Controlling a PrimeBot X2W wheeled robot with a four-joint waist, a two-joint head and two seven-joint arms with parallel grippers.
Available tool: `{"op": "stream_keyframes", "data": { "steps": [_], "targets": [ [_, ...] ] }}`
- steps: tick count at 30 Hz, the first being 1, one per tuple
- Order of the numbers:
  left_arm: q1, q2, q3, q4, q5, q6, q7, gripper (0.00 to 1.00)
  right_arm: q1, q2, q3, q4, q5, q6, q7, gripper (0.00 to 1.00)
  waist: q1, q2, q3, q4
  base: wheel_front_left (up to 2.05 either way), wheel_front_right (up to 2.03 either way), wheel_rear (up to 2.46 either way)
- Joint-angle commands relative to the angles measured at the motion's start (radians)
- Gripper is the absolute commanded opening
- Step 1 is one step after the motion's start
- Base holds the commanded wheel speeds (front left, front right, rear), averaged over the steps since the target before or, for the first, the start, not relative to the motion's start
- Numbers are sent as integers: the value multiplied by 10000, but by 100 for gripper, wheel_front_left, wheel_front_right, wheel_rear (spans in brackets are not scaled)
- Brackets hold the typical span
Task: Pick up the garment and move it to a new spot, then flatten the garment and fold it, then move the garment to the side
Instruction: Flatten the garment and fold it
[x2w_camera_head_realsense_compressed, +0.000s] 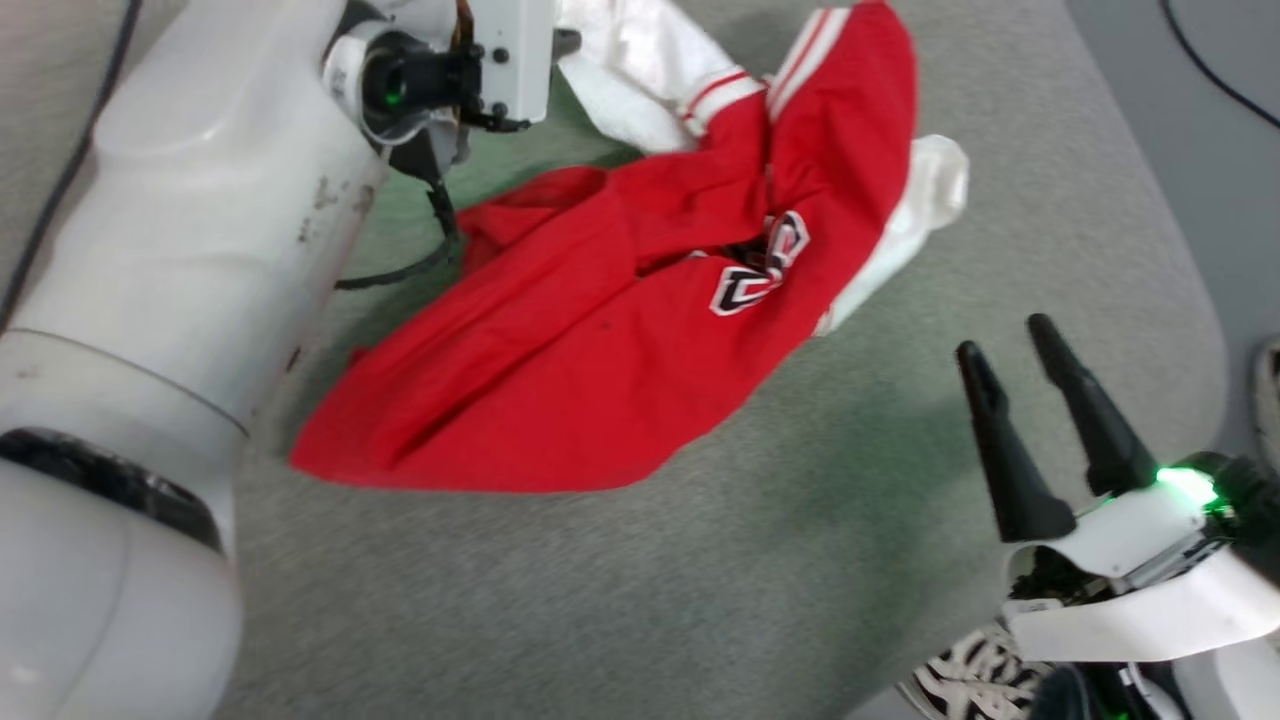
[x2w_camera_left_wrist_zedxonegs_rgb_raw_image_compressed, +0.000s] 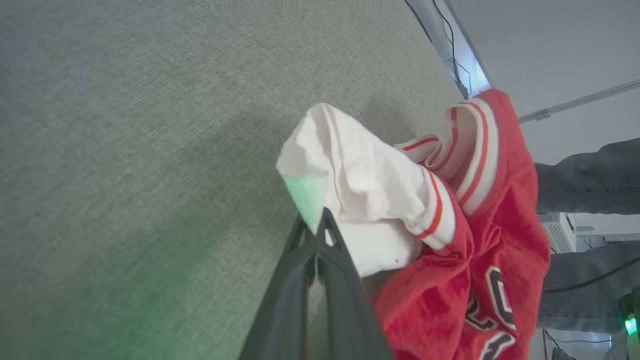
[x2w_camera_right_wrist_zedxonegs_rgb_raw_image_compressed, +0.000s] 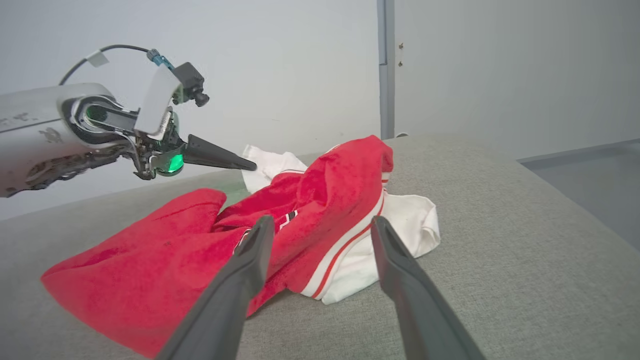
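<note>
The garment (x2w_camera_head_realsense_compressed: 600, 340) lies crumpled on the grey-green table (x2w_camera_head_realsense_compressed: 700, 600), red body toward me and black white-outlined lettering (x2w_camera_head_realsense_compressed: 760, 270) showing in a fold. My left gripper (x2w_camera_left_wrist_zedxonegs_rgb_raw_image_compressed: 317, 225) is shut on the edge of its white sleeve (x2w_camera_left_wrist_zedxonegs_rgb_raw_image_compressed: 360, 175), and the sleeve is lifted a little off the table. From the right wrist view, the left gripper (x2w_camera_right_wrist_zedxonegs_rgb_raw_image_compressed: 250, 165) meets that sleeve at the far side of the garment (x2w_camera_right_wrist_zedxonegs_rgb_raw_image_compressed: 150, 270). My right gripper (x2w_camera_head_realsense_compressed: 1005, 340) stands open to the right of the garment (x2w_camera_left_wrist_zedxonegs_rgb_raw_image_compressed: 500, 225), apart from it. Nothing is between my right gripper's (x2w_camera_right_wrist_zedxonegs_rgb_raw_image_compressed: 321, 222) fingers.
The table's rounded edge (x2w_camera_head_realsense_compressed: 1205, 330) runs down the right side. A patterned shoe (x2w_camera_head_realsense_compressed: 970, 675) shows below it near my right arm. A person's grey-trousered legs (x2w_camera_left_wrist_zedxonegs_rgb_raw_image_compressed: 590, 175) stand beyond the table. My bulky left forearm (x2w_camera_head_realsense_compressed: 180, 250) covers the table's left part.
</note>
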Motion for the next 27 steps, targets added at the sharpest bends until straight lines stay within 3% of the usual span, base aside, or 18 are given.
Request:
{"op": "stream_keyframes", "data": {
  "steps": [1,7,13,27],
  "targets": [
    [132,217,-49,-214,-99,17,-102,0,73,-178,-146,-61,-115,-15,-48,100,0,0,-595,1275,0,0,0],
    [861,1276,-37,-886,-542,17,-411,0,253,-726,-264,-189,-315,-15,-17,100,0,0,-1289,2660,0,0,0],
    [2080,2546,-157,-1653,-947,17,-531,0,442,-1052,-373,-435,-341,-15,365,100,0,0,-1674,3506,0,0,0],
    [3857,4782,-27,-2975,-1073,16,-1990,0,850,-1157,-468,-843,-330,-15,1042,100,0,0,-2085,4093,0,0,0]
  ]
}}
